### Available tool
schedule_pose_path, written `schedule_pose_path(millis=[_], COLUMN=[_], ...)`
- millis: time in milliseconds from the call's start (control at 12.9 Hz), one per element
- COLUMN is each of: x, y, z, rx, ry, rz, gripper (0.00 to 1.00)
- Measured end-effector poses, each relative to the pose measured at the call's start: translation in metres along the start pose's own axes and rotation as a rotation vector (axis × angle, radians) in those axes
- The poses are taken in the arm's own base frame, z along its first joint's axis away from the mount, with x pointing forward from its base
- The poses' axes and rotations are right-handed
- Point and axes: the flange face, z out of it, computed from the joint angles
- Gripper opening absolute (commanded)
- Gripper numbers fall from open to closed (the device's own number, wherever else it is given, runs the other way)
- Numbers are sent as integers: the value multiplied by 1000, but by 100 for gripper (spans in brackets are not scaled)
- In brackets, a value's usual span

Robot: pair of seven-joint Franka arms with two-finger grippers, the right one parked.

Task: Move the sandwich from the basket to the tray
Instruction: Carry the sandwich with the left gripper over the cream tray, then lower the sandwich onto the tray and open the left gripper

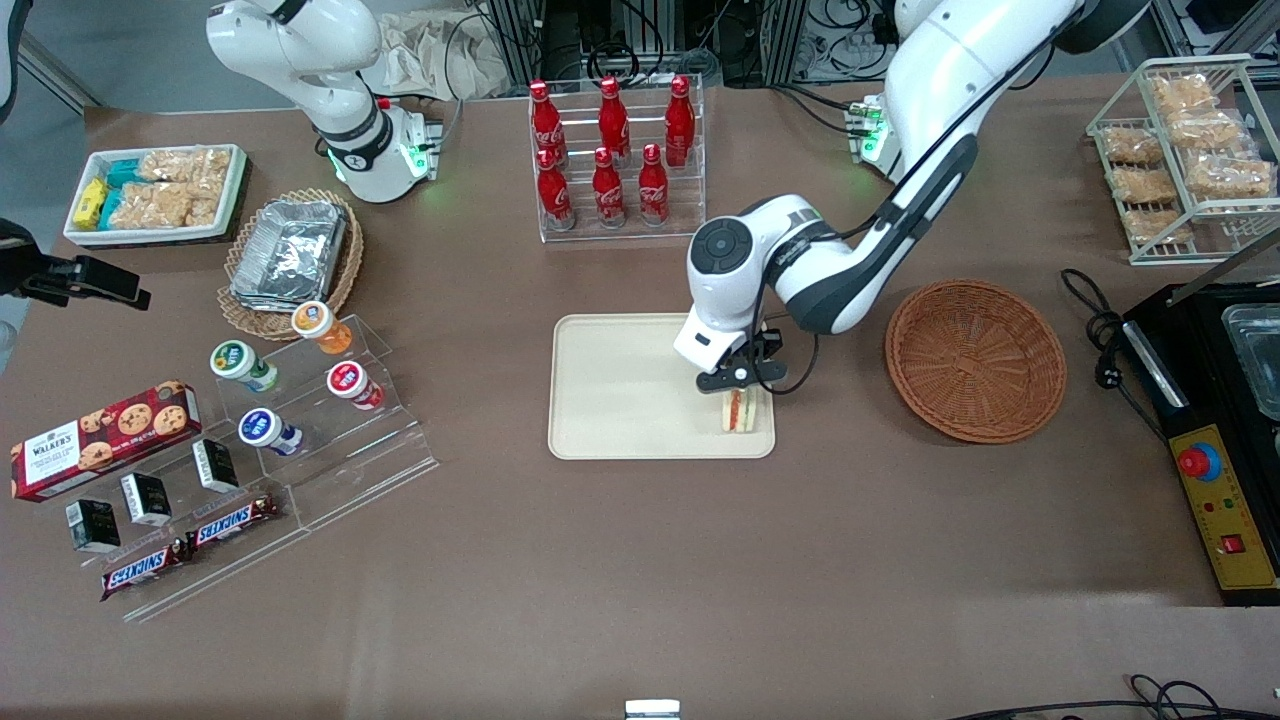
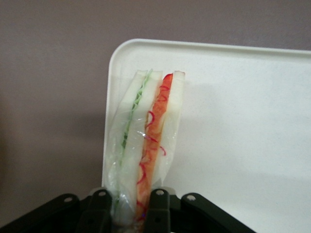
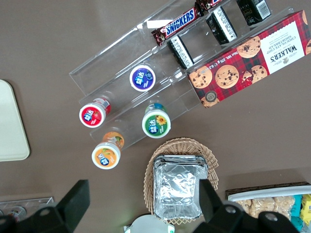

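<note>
The sandwich (image 1: 741, 411), a wrapped wedge of white bread with green and red-orange filling, hangs in my grip above the corner of the cream tray (image 1: 620, 400) nearest the basket and the front camera. My left gripper (image 1: 741, 388) is directly above it, shut on the sandwich's upper end. In the left wrist view the sandwich (image 2: 146, 141) sits between the black fingers (image 2: 159, 211) over the tray's corner (image 2: 233, 126). The reddish-brown wicker basket (image 1: 975, 360) lies beside the tray toward the working arm's end, with nothing in it.
A clear rack of red bottles (image 1: 615, 150) stands farther from the camera than the tray. A tan basket with foil container (image 1: 290, 250), yogurt cups (image 1: 290, 380) on clear steps, cookie box and bars lie toward the parked arm's end. A black machine (image 1: 1210, 420) sits beside the basket.
</note>
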Motion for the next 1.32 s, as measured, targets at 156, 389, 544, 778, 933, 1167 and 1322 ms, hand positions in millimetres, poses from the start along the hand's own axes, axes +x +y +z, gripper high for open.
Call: schedule_pose_path(millis=[156,389,544,778,933,1167,1322], x=[-7,-4,-3,16,30,52,69], y=[7,12,11,14,16,7,-17], z=[25,23,25,5,-28,-100,-159], rx=[18,10,12,-3,3,37,35], ry=[18,31,33,61,86,81,36], rz=[-4,-9,-7,-34,-65,-148,-189], gripper=[0,100,100,100,100,100,100])
